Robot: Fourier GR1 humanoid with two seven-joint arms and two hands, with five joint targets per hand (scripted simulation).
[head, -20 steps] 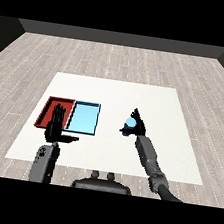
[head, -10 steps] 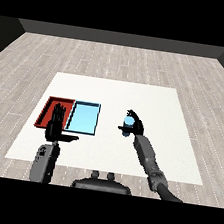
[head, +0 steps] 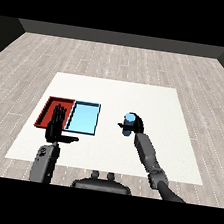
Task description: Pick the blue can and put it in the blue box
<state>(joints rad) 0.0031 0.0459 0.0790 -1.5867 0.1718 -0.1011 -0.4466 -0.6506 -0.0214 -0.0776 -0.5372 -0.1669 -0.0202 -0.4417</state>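
Right hand [head: 135,123] curled round blue can [head: 129,119], right of light blue tray [head: 84,117] and apart from it. Left hand [head: 56,128] flat, fingers straight, overlapping red tray [head: 49,108] near edge.

The right hand [head: 134,124] covers the blue can [head: 129,120]'s lower side — the left hand [head: 56,126] overlaps the red tray [head: 48,110]'s front.

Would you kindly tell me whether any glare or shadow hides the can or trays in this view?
Head view: even, flat light, no glare; the blue cylindrical can shows partly, the black right hand curled round it; the red tray is partly covered by the black left hand, the light blue tray unobstructed.
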